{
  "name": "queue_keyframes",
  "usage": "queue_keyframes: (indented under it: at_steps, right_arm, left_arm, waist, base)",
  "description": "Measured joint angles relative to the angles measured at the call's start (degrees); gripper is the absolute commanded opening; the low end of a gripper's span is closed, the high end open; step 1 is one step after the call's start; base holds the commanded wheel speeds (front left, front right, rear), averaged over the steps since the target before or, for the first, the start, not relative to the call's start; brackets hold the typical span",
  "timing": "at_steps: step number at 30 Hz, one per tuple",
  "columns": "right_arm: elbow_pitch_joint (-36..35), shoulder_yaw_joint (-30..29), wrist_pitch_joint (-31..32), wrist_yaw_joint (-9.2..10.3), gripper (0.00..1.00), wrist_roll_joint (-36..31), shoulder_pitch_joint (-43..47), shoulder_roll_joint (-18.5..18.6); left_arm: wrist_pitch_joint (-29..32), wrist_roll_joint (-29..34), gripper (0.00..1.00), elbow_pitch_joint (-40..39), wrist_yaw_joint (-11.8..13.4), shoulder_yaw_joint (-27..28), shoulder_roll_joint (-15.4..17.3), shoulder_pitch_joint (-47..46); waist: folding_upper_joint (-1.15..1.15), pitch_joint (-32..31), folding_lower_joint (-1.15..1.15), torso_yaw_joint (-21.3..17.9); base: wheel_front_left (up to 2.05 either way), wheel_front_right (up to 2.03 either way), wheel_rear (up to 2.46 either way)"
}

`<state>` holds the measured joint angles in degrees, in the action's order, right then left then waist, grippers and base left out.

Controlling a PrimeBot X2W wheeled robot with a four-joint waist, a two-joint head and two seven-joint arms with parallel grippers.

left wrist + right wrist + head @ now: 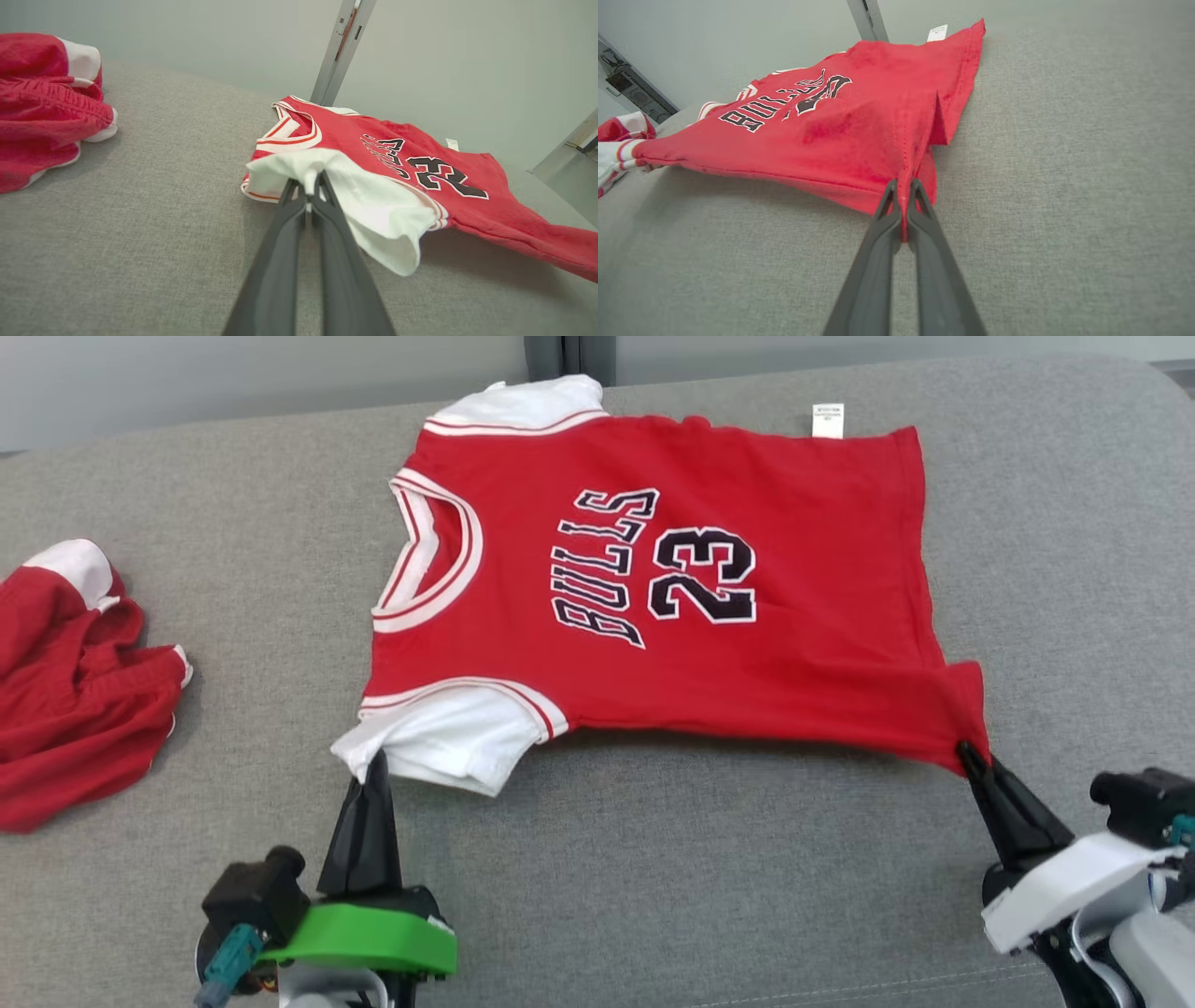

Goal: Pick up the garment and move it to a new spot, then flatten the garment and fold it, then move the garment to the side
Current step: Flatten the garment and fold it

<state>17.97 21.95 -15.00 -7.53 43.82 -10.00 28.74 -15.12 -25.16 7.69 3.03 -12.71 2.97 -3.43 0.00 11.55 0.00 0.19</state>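
Red knit jersey (653, 569) is held partly off coarse grey upholstery (653, 859).

Red bundle (79, 681): crumpled red cloth with white trim, lying well to the left of the left claw (376, 761)
Grey cushion (653, 859): woven fabric, under the left claw and spreading all around it
Metal post (565, 357): upright, far beyond the left claw, against the pale wall (233, 373)

Left of left end effector (376, 763): red bundle (79, 691), cropped at frame edge. Beyond right end effector (966, 753): hem label (827, 420), print too small to read.
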Motion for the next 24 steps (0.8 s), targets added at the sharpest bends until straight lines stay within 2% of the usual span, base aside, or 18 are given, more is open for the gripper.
queue_keyframes:
  at_steps: [7, 13, 19, 24]
  right_arm:
    - [0.3, -4.8, 0.0, -0.01, 0.0, -2.7, 8.5, -1.4]
    - [0.9, -7.3, 0.0, -0.01, 0.0, -3.1, 11.6, -3.3]
    - [0.7, -7.7, 0.9, 0.0, 0.0, -3.7, 11.1, -4.9]
    - [-0.2, -8.0, 1.9, 0.0, 0.0, -4.1, 9.2, -4.9]
  left_arm:
    - [0.0, 0.6, 0.0, 0.2, -0.5, -3.0, -0.1, 6.3]
    - [0.0, 0.7, 0.0, 0.4, -0.5, -3.8, -0.1, 7.7]
    - [0.0, 1.6, 0.0, 2.1, -1.7, -4.5, 0.5, 6.0]
    - [0.8, 3.3, 0.0, 3.9, -3.3, -5.6, 1.9, 0.6]
  waist:
    - [0.0, -2.3, 0.0, 0.2]
    - [0.0, -3.0, 0.0, 0.3]
    - [0.0, -3.6, 0.0, 0.0]
    - [0.0, -3.9, 0.0, -0.6]
  base:
    - [0.0, 0.0, 0.0]
    - [0.0, 0.0, 0.0]
    - [0.0, 0.0, 0.0]
    - [0.0, 0.0, 0.0]
